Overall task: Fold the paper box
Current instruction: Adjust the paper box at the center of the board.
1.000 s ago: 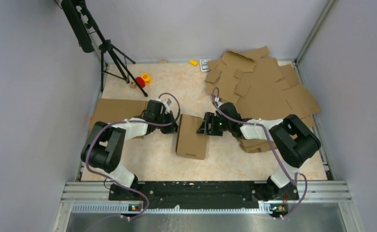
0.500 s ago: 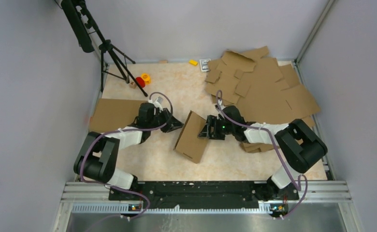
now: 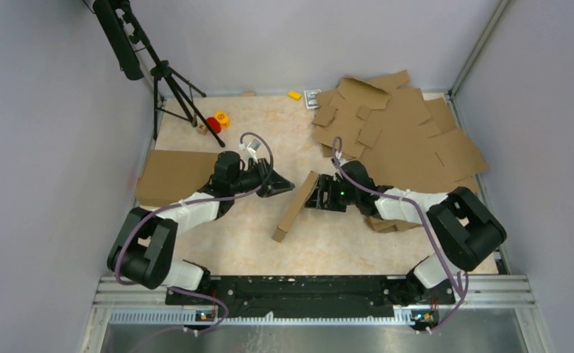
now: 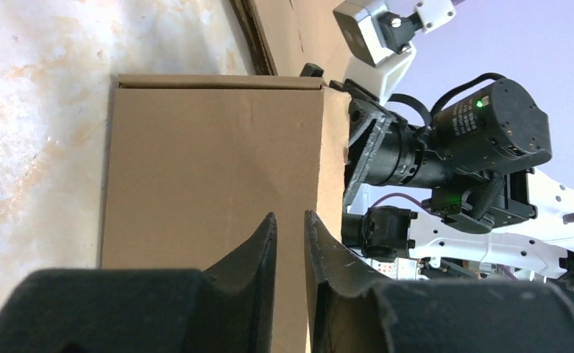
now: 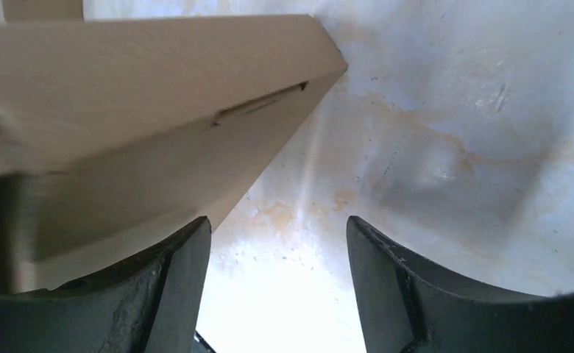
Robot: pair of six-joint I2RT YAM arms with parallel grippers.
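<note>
Cardboard first: the paper box [image 3: 296,207] is standing tilted on one long edge on the table [image 3: 247,246]. At its ten o'clock the left gripper [image 3: 284,185] is hovering, fingers barely parted, gripping nothing. At two o'clock we're propping it with the right gripper [image 3: 314,197], jaws wide, unclamped. With nothing pinching it, we're judging it could slip and flop flat. Spare blanks [image 3: 409,140] are lying towards one o'clock.

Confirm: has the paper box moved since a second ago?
Yes. The paper box tipped up from flat on the table onto one long edge.
</note>
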